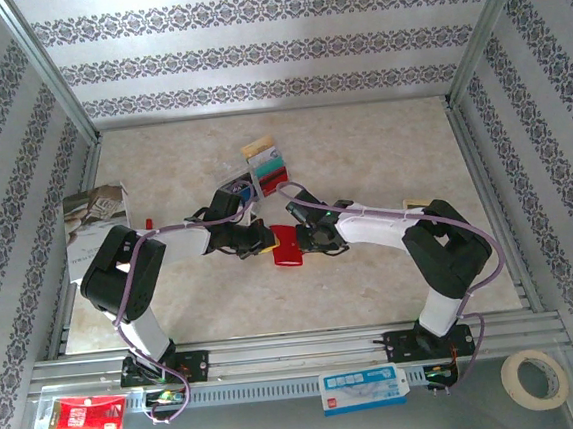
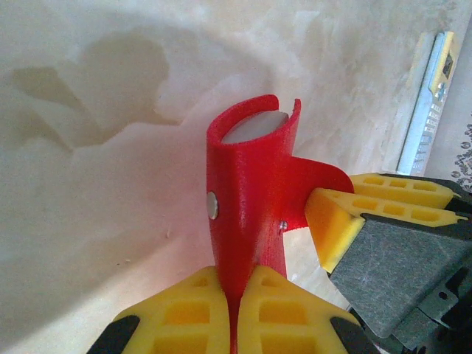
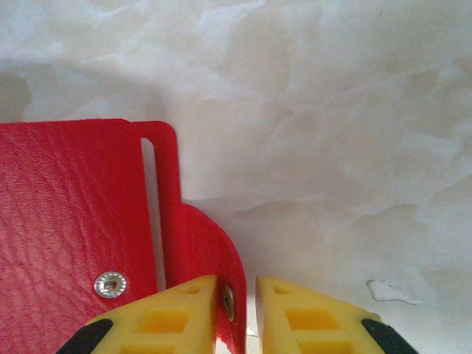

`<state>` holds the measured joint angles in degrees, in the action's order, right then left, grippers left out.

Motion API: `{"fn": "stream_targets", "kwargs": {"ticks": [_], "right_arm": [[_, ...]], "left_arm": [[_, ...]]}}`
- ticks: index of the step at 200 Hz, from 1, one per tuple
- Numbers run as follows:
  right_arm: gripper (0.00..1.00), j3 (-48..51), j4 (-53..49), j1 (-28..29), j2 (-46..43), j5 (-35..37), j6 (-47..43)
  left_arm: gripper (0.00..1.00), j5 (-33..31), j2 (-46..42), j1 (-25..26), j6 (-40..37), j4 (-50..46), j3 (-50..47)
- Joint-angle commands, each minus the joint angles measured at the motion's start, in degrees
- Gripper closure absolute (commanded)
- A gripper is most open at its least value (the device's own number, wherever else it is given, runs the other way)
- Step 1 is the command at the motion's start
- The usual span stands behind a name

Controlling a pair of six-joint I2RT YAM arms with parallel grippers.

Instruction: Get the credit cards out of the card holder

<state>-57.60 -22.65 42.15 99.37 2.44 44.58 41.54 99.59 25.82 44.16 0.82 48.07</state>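
Closest to lens: left gripper (image 2: 236, 284), pads pinched tight on lower edge of card holder (image 2: 247, 184). Holder at table (image 1: 382, 156) centre, bowed open like a tube; pale insert (image 2: 254, 127) in its mouth, card or pocket not distinguishable. Right gripper (image 3: 236, 284) at 3 o'clock, jaws slightly apart astride side tab (image 3: 195, 236), one pad touching. Loose credit cards (image 1: 265, 162) fanned on table at 12 o'clock of holder, close together; tan, grey, teal, red faces showing.
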Motion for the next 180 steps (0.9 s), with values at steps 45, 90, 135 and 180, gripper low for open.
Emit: {"fn": "stream_targets", "kwargs": {"ticks": [45, 90, 135, 180], "right_arm": [[0.8, 0.1, 2.6, -1.1, 0.6, -1.7, -1.6], [0.97, -0.1, 2.6, -1.9, -1.7, -2.8, -5.0], [1.0, -1.0, 2.7, -2.1, -7.2, -4.4, -9.5], [1.0, -5.0, 0.8, -2.6, -7.9, -10.3, -11.7]], "left_arm": [[0.84, -4.5, -1.2, 0.4, -2.5, -6.2, 1.9], [0.58, -13.6, -7.5, 0.3, -4.0, -9.0, 2.0], [0.31, -29.9, -13.6, -0.2, -5.3, -17.7, 4.4], [0.18, -32.7, -18.6, -0.8, -5.5, -15.5, 3.9]]}}
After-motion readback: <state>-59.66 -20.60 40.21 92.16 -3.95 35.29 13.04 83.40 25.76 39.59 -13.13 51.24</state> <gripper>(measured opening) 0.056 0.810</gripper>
